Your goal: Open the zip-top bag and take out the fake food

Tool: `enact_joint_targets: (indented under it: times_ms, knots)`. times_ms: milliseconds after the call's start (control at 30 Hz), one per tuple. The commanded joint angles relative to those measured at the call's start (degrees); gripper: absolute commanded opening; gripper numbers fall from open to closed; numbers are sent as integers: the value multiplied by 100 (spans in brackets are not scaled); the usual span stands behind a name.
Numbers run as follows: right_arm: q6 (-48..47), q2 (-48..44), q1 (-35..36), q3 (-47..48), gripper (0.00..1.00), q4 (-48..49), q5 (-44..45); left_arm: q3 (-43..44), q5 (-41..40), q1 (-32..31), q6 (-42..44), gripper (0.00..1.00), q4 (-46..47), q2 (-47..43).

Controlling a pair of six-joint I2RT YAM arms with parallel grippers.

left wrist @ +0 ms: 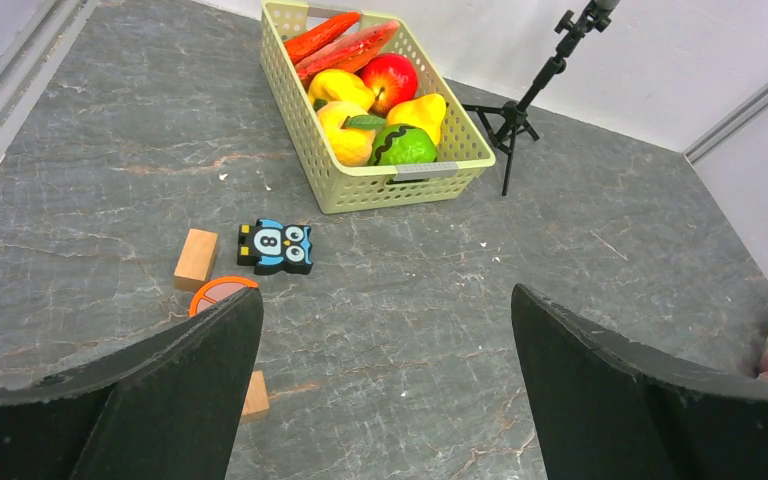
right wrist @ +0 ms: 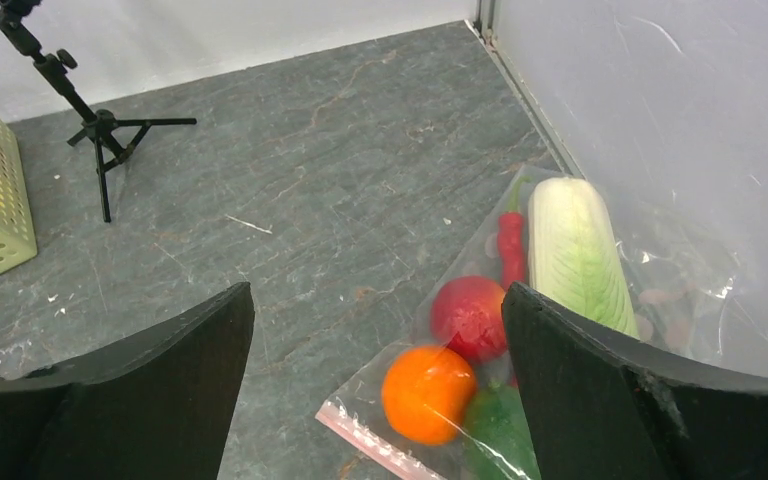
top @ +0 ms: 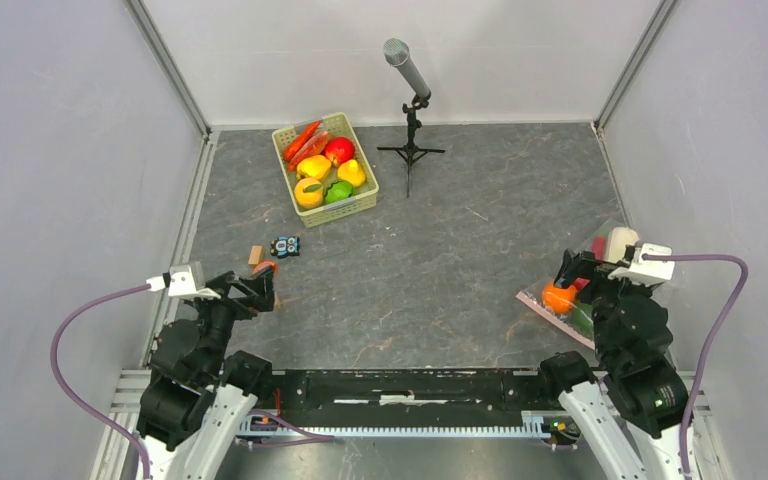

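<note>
Lying flat at the right edge of the worktop (top: 440, 250), close against the side wall, the zip-top bag (right wrist: 680, 290) has all the fake food inside it. Its pale pink zip strip (right wrist: 360, 428) runs along the end nearest the arms. Just behind that strip sit the round orange (right wrist: 428, 393) and the dark green fruit (right wrist: 500, 430), with a round red piece (right wrist: 470, 315) touching the orange. Further in lie a thin red chilli (right wrist: 511, 240) and the long white-and-green cabbage (right wrist: 577, 255), side by side.

The right pincer (right wrist: 375, 300) hangs over the zip end of the bag with its jaws spread wide, gripping nothing and clear of the plastic. From where I stand, I cannot tell whether the zip is sealed.

Across the worktop, the left pincer (left wrist: 385, 300) is likewise wide open and holds nothing. Small clutter lies near it: an orange disc (left wrist: 222, 292) just beside its left finger, a wooden block (left wrist: 196, 258), a blue owl block (left wrist: 275, 247) and a second wooden block (left wrist: 254, 395) partly hidden under the finger.

At the far side, a green lattice basket (left wrist: 360, 190) is filled with toy produce, and a microphone on a small tripod (top: 410, 150) stands just to its right. Both are well apart from the bag.
</note>
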Motion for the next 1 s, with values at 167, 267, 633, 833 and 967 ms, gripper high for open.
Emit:
enact_joint_targets:
  times_ms: [167,267,633,833,967]
  knots:
    - [294,515,0,207,98,-274,59,62,-69,-9,-140,100,47,-356]
    - [409,787,-3,264,98,-401,43,61,-69,-5,-140,100,46,-352]
    - [591,2652,0,183,98,-708,-893,57,-120,-10,-148,100,38,-341]
    - [1369,3145,0,-232,98,-826,415,51,-113,-10,-138,100,45,-336]
    - [1838,3598,-31,-358,98,-767,1375,49,-87,-10,-140,100,46,-327]
